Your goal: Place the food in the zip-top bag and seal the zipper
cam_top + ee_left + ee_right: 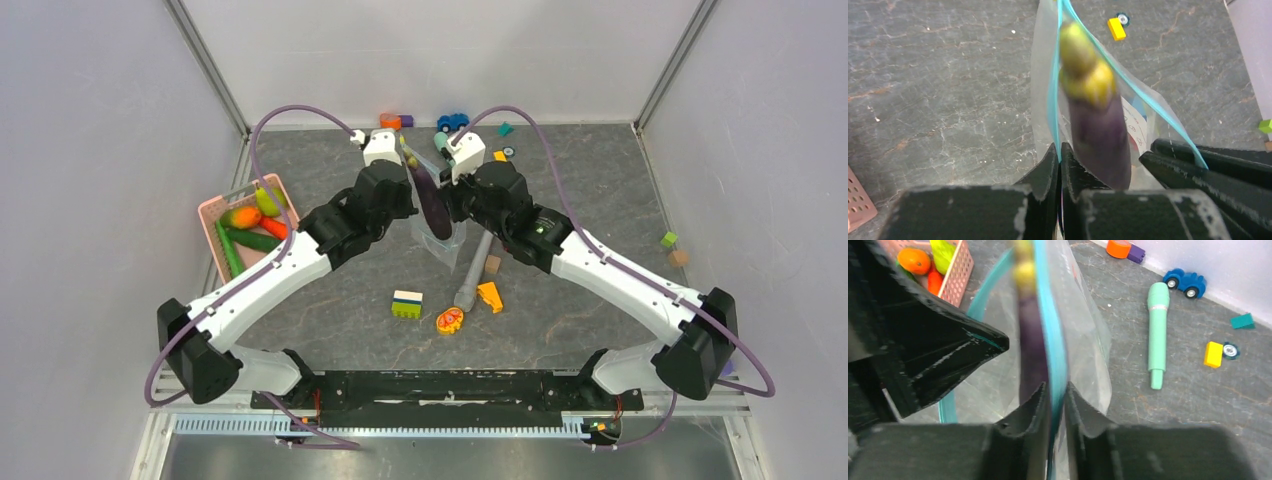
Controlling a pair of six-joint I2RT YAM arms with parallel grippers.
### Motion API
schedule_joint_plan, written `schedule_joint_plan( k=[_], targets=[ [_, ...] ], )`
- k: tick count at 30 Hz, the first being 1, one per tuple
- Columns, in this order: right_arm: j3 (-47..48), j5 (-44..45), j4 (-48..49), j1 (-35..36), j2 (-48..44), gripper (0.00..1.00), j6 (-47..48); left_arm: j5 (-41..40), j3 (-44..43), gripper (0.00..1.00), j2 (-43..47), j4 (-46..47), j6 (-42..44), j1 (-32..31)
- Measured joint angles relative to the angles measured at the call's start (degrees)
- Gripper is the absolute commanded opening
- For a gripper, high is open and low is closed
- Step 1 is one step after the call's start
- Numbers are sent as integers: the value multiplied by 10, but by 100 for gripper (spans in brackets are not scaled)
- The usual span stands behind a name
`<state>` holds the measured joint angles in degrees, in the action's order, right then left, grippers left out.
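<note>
Where basket [207,213] sits, far left: five food pieces [243,217] inside.
Left gripper [1059,155]: jaws pinched on zipper [1052,100].
Centre: one bag [1040,75], one eggplant [1100,135] in its mouth.
Right gripper [1057,387]: jaws narrowly apart, zipper between; grip unclear.

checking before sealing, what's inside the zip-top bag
A purple eggplant sits in the open mouth of the zip-top bag, between its zipper strips. The fingers leave most of the lower bag in view, and no other food can be seen there.
</note>
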<state>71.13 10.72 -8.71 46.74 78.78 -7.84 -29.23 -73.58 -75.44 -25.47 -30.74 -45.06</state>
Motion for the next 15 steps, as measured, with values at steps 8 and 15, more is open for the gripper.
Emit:
schedule_joint_plan(
  k=[8, 15],
  targets=[
    [-34, 58, 0, 0, -5, 67, 67, 24, -2, 2, -51, -2, 0, 4],
    [-77, 93, 9, 0, -37, 71, 83, 41, 2, 2, -52, 8, 0, 7]
  ],
)
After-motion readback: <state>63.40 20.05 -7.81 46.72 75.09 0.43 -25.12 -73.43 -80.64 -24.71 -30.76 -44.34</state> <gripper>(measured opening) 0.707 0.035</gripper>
